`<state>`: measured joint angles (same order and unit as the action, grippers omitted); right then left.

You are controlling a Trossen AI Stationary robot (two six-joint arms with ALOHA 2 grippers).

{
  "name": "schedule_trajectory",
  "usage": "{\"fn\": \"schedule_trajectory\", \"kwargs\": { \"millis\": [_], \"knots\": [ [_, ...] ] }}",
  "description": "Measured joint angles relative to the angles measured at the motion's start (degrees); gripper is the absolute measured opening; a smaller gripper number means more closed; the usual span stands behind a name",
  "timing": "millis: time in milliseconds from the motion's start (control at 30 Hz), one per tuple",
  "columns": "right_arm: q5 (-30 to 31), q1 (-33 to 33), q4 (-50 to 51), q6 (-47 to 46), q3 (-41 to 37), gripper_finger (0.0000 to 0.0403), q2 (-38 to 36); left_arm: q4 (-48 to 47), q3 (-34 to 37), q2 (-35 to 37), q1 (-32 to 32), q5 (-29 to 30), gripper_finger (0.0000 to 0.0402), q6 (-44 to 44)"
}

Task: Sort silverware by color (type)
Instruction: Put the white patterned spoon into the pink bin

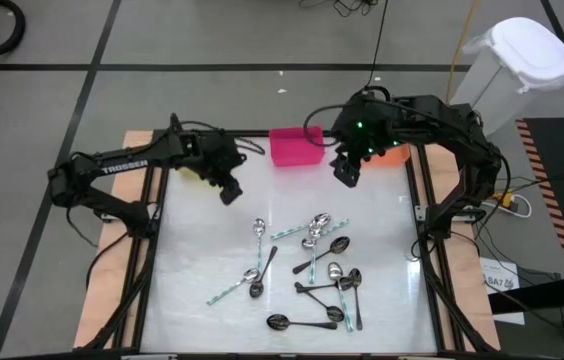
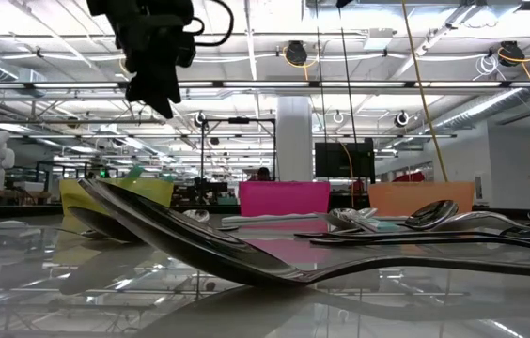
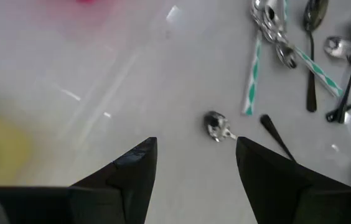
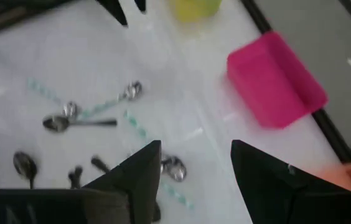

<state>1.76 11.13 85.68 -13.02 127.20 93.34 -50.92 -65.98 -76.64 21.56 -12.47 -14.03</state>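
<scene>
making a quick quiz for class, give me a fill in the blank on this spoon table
1. The bin at the table's far edge between the two arms is ____.
2. Both the left end effector and the right end effector hold ____.
3. Most of the spoons lie on the ____, not in a bin.
4. The striped spoon handles are white and ____.

Missing words: pink; nothing; table; teal

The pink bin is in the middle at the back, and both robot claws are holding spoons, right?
Not quite. The pink bin is there, but the left gripper and right gripper are open and empty. The high view shows the spoons lying on the table.
</scene>
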Motion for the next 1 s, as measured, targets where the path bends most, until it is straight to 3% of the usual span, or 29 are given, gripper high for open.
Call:
{"fn": "schedule_trajectory", "kwargs": {
  "millis": [233,400,667,1000],
  "knots": [
    [0.1,-2.7,4.2,4.8,-1.2,0.0192,-1.0,0.2,0.0,0.0,-6.8,3.2,0.0218,-6.5],
    [1.5,-3.1,3.8,9.9,-6.1,0.0192,-4.7,0.0,0.0,0.0,-10.9,3.3,0.0218,-17.2],
    [7.6,-2.8,-0.4,13.0,-25.6,0.0192,-15.7,1.1,0.0,-0.4,-18.4,7.7,0.0218,-33.5],
    [-1.9,-3.0,-7.6,2.9,-49.7,0.0192,-27.2,0.9,0.0,-2.9,-27.3,11.7,0.0218,-44.6]
  ]
}}
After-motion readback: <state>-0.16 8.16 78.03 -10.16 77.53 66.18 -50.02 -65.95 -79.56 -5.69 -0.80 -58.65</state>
